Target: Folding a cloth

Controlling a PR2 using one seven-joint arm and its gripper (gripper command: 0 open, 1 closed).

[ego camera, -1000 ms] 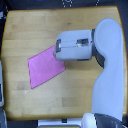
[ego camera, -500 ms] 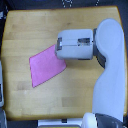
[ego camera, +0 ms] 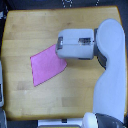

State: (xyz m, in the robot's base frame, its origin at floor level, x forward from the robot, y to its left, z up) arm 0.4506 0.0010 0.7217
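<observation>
In the exterior view I am seeing the cloth [ego camera: 47, 70] lying flat on the wooden table [ego camera: 30, 30], left of centre. The gripper [ego camera: 61, 50] is covering its upper right corner; I cannot tell whether its jaws are closed.

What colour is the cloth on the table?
Plain pink-magenta, no pattern: the cloth, seen best in the exterior view.

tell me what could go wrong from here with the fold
1. The gripper sits over the pink cloth's upper right corner, and its fingers are hidden from this view; if the pinch is shallow, the corner may slip out mid-fold.
2. The cloth lies skewed to the wooden table's edges, so dragging the corner across could leave a crooked, bunched fold.
</observation>
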